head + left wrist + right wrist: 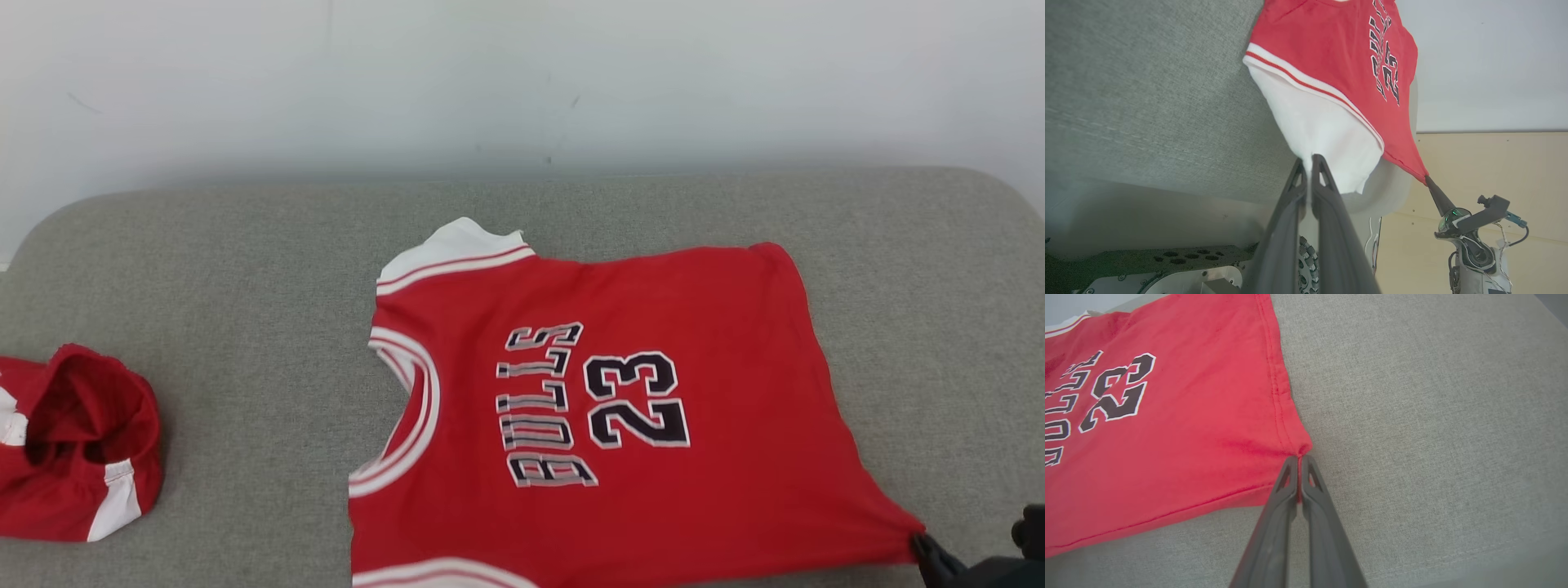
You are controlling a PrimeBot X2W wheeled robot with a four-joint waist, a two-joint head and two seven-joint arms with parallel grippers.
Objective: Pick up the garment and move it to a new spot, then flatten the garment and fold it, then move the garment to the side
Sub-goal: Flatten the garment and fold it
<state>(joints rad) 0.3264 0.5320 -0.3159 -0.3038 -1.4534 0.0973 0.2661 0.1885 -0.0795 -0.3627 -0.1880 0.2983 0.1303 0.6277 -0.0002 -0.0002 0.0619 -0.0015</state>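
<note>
Item: red jersey [718, 310], spread print-up on the grey counter [245, 269], from centre towards 5 o'clock in the head view.
Left hand [1308, 161]: fully closed, its white shoulder panel pinched.
Right hand [1299, 457]: fully closed on the hem corner, at 4 o'clock.
Step judged: flattening, cloth drawn taut.
Next required: near edge lowered, corners released, fold begun.
Second red garment [73, 441]: noted at 8 o'clock.

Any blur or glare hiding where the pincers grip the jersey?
Head view: even light, jersey sharp, no glare. Left wrist view: left pincer crisp on white fabric, lower left blurry. Right wrist view: right pincer crisp at red hem corner, bottom edge soft.
</note>
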